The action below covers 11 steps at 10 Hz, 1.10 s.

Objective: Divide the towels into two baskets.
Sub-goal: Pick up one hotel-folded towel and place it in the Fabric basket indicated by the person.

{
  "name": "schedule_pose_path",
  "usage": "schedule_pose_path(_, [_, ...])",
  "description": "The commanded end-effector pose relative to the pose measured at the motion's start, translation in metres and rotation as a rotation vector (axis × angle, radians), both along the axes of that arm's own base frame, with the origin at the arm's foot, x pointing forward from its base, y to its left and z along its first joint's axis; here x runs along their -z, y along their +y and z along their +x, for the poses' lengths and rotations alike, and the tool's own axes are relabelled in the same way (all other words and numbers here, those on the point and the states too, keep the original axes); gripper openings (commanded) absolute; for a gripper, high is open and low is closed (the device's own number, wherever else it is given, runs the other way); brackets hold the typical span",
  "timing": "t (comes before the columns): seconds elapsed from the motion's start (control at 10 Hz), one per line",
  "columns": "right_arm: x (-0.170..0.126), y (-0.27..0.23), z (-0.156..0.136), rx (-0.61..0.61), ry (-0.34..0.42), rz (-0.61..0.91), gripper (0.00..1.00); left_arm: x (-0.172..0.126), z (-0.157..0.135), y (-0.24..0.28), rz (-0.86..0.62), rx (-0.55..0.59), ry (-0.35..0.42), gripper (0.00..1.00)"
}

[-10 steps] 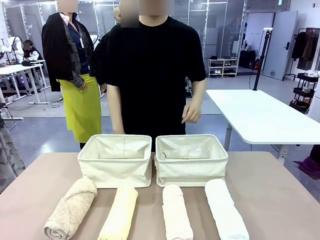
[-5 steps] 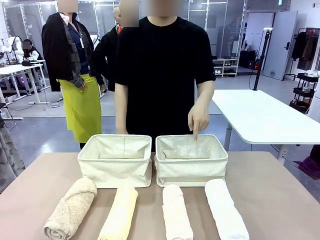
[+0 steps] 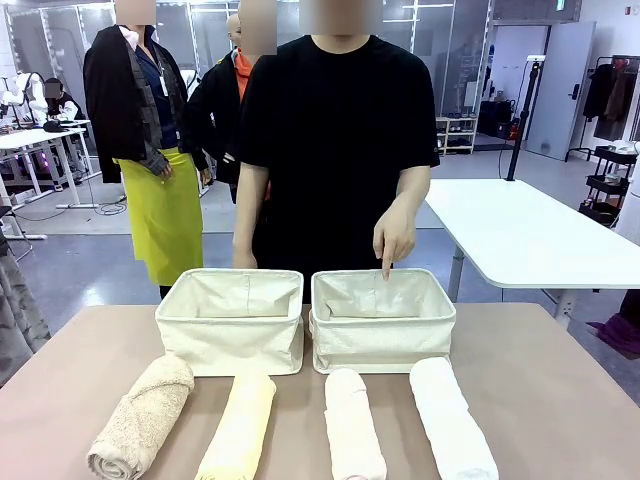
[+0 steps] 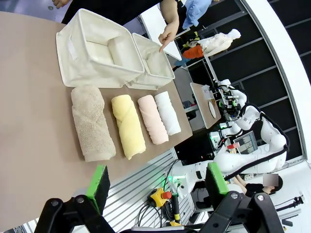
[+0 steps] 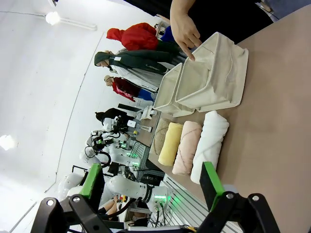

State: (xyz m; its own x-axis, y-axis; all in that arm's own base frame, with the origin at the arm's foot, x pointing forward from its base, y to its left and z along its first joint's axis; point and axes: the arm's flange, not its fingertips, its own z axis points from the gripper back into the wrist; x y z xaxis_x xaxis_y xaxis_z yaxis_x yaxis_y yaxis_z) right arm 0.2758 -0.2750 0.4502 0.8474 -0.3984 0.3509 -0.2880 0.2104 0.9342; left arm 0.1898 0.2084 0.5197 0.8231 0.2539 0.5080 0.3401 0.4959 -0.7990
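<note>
Work on the task is at its very start, as I judge: no towel shows inside a basket. All four towels lie rolled in a row on the near part of the worktop (image 3: pixel 560 400), each pointing from near to far. From left to right they are the tan-beige towel (image 3: pixel 140 418), the pale yellow towel (image 3: pixel 238 428), the pinkish cream towel (image 3: pixel 354 425) and the white towel (image 3: pixel 452 420). The tan-beige one is shaggy and thicker; the other three have a finer, smoother pile and are rolled tightly.

Just behind them stand the left basket (image 3: pixel 232 340) and the right basket (image 3: pixel 382 345), side by side and almost touching, of cream canvas with soft walls and folded rims. At the far side the person's hand (image 3: pixel 394 238) points one finger down at the far rim of the right basket.

The left tool (image 4: pixel 158 183) has its fingers wide apart and holds nothing; the right tool (image 5: pixel 151 182) is the same. Both hang above the near edge, well apart from the towels.

The next move probably calls for one tool to come down across a roll at its middle and close firmly enough that the soft roll does not unwind when lifted.
</note>
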Motion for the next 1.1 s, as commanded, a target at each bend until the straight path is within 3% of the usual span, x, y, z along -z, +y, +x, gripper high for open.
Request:
schedule_pose_path(0.0, [0.0, 0.001, -0.003, 0.0, -0.009, 0.01, 1.0, -0.002, -0.001, 0.0, -0.007, 0.004, -0.001, 1.0])
schedule_pose_path(0.1, [0.0, 0.0, 0.0, 0.0, 0.0, 0.0, 1.0, -0.002, -0.001, 0.0, -0.007, 0.004, -0.001, 1.0])
schedule_pose_path(0.2, [-0.022, 0.025, -0.003, -0.066, -0.07, -0.129, 1.0, -0.002, -0.001, 0.0, -0.007, 0.004, -0.001, 1.0])
schedule_pose_path(0.5, [-0.065, 0.107, 0.01, -0.258, -0.055, -0.285, 1.0, -0.002, -0.001, 0.0, -0.007, 0.004, -0.001, 1.0])
schedule_pose_path(0.7, [-0.068, 0.173, 0.011, -0.389, -0.02, -0.402, 1.0, -0.002, -0.001, 0.0, -0.007, 0.004, -0.001, 1.0])
schedule_pose_path(1.0, [-0.049, 0.244, -0.021, -0.481, -0.03, -0.675, 1.0, -0.002, -0.001, 0.0, -0.007, 0.004, -0.001, 1.0])
